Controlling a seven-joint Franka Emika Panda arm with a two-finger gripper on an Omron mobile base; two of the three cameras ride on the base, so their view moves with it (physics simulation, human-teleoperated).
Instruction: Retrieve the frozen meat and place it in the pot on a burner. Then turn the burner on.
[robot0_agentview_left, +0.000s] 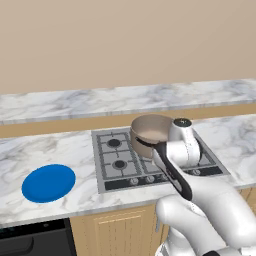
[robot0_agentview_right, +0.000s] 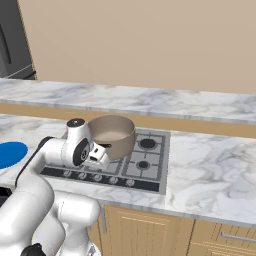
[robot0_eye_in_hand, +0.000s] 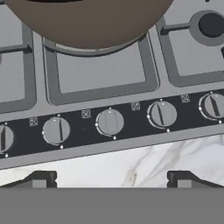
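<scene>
The gripper (robot0_eye_in_hand: 111, 178), fingers spread apart and holding nothing, is poised over the stove knobs (robot0_eye_in_hand: 109, 122), with the pot (robot0_eye_in_hand: 89, 19) at twelve o'clock.

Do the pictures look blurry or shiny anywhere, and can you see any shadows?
Left base view: sharp, soft even light, no glare on the blue plate. Right base view: equally sharp; the pot has a pale inside with gentle shading and no bright shine. Hand view: the knobs look crisp, with hardly any shadow, and the pot's outer side looks flat brown.
</scene>
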